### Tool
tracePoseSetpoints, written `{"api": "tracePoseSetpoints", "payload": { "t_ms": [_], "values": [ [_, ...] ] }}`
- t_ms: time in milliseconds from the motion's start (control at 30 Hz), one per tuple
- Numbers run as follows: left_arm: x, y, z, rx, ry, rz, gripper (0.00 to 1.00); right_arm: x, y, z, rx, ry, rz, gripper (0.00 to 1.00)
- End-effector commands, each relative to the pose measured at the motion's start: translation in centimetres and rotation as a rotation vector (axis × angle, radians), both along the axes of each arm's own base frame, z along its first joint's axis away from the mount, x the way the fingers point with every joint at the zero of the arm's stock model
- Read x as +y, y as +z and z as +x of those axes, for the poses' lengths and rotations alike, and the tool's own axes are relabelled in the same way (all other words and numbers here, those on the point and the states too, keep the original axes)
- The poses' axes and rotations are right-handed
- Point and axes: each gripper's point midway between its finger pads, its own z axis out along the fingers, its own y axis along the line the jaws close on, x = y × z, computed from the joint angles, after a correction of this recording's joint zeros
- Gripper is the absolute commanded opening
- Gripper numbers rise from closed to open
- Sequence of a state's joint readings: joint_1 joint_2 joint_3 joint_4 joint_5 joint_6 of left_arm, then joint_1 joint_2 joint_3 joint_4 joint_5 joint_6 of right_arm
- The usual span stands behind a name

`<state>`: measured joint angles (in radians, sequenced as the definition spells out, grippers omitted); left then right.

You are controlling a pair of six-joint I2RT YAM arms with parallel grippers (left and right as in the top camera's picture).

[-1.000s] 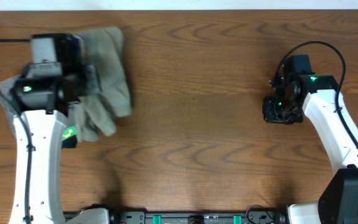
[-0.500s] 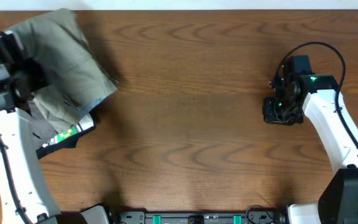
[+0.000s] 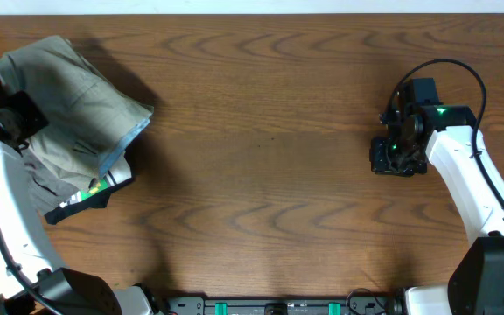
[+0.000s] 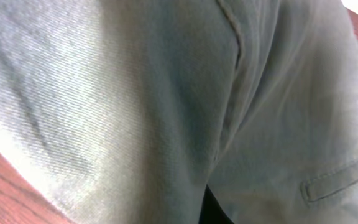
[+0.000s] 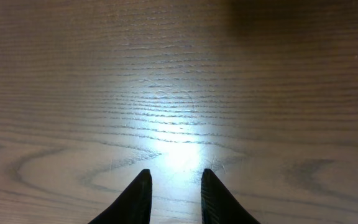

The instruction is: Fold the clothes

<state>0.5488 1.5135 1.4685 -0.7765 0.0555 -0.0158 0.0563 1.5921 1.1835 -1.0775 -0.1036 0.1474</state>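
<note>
Where wrinkled pale khaki-green cotton clothes [image 3: 77, 96] heap at ten o'clock, the left fingers' state cannot be told. At three o'clock, right fingers [image 5: 138, 199] stand narrowly apart, empty.

Robotics lab bench, seen from above: two white jointed arms, one at the left edge [image 3: 0, 214] and one at the right [image 3: 475, 188], stand over a brown wood-grain table [image 3: 261, 175]. A black cable [image 3: 449, 60] loops over the right arm, a green status light [image 3: 442, 111] glows on it, and a black mounting rail [image 3: 269, 306] lines the bottom edge.
</note>
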Motion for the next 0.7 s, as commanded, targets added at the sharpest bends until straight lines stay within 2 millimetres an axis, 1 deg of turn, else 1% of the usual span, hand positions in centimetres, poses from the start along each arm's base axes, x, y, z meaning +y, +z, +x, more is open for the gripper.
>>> {"api": "tracePoseSetpoints", "payload": {
  "t_ms": [0, 33, 67, 100, 133, 167, 333, 433, 500, 600, 667],
  "values": [
    [2.0, 1.5, -0.3, -0.044, 0.077, 0.018, 0.07, -0.1, 0.6, 0.1, -0.021, 0.01, -0.002, 0.26],
    [2.2, 1.5, -0.5, -0.045, 0.088, 0.016, 0.12, -0.1, 0.6, 0.1, -0.02, 0.01, -0.002, 0.26],
    [2.5, 1.5, -0.7, -0.048, 0.101, 0.012, 0.23, -0.1, 0.6, 0.1, -0.02, 0.01, -0.002, 0.26],
    [2.7, 1.5, -0.8, -0.049, 0.112, 0.008, 0.38, -0.1, 0.6, 0.1, -0.02, 0.01, -0.002, 0.26],
    [2.8, 1.4, -1.0, -0.051, 0.131, -0.003, 0.8, -0.1, 0.6, 0.1, -0.02, 0.01, -0.002, 0.26],
    [3.0, 1.3, -1.3, -0.051, 0.147, -0.012, 0.98, -0.1, 0.6, 0.1, -0.02, 0.01, -0.002, 0.26],
    [3.8, 0.9, -2.6, -0.054, 0.242, -0.064, 0.98, -0.1, 0.6, 0.1, -0.02, 0.011, -0.002, 0.27],
    [4.0, 0.8, -2.7, -0.058, 0.255, -0.075, 0.98, -0.1, 0.6, 0.1, -0.02, 0.01, -0.003, 0.27],
    [3.4, 0.8, -2.3, -0.073, 0.231, -0.102, 0.98, -0.1, 0.6, 0.1, -0.021, 0.01, -0.002, 0.27],
    [1.9, 1.0, -1.2, -0.115, 0.162, -0.178, 0.98, -0.1, 0.6, 0.1, -0.021, 0.011, -0.002, 0.31],
    [0.6, 1.2, -0.4, -0.148, 0.106, -0.235, 0.98, -0.1, 0.6, 0.2, -0.023, 0.011, -0.002, 0.36]
  ]
}}
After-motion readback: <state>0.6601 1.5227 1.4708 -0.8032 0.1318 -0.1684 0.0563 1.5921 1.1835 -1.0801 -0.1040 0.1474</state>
